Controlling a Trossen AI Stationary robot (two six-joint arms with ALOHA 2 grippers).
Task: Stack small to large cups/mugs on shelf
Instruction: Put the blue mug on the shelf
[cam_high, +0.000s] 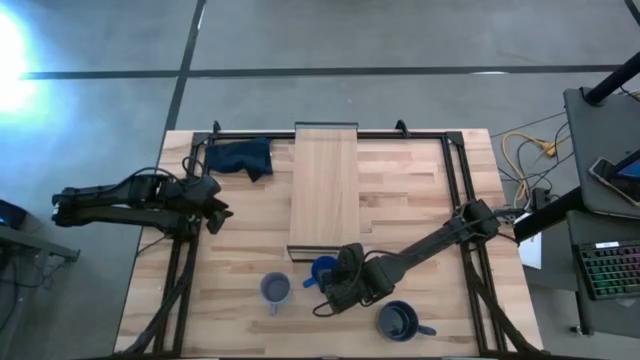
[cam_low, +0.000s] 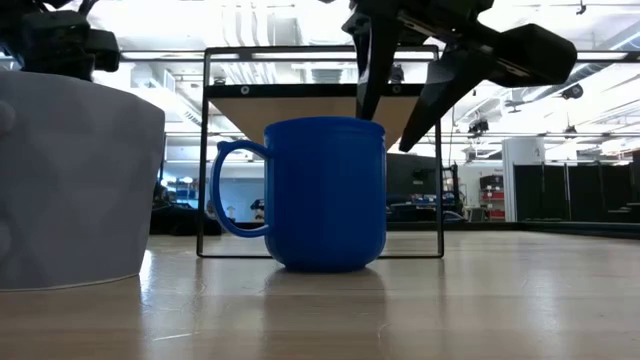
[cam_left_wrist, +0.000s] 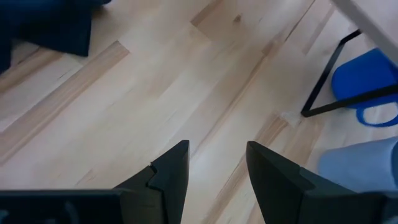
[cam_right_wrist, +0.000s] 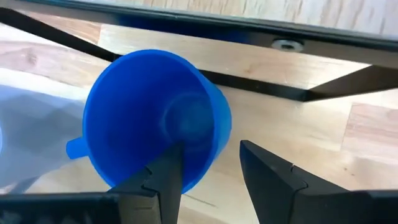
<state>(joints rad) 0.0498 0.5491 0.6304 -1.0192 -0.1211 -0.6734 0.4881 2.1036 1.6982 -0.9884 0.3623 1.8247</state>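
Wooden surface (cam_high: 420, 230) carries three mugs along its near edge: the bright blue mug (cam_high: 322, 270) just before the shelf (cam_high: 324, 185), a grey-blue mug (cam_high: 275, 290) to its left, a navy mug (cam_high: 398, 321) to its right. The right gripper (cam_high: 333, 292) straddles the blue mug's rim, fingers apart, apparently readying a grasp; the left gripper (cam_high: 217, 211) waits part-open at far left beside one dark cloth (cam_high: 241, 157)

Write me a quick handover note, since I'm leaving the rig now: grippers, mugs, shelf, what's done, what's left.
Right gripper: open, straddling the bright blue mug's rim, one finger inside, not closed.
Left gripper: open, empty, waiting over the table's left side.
Small grey-blue mug and dark navy mug stand on the table in front of the shelf.
Done: nothing on the shelf.
Left: all three mugs.
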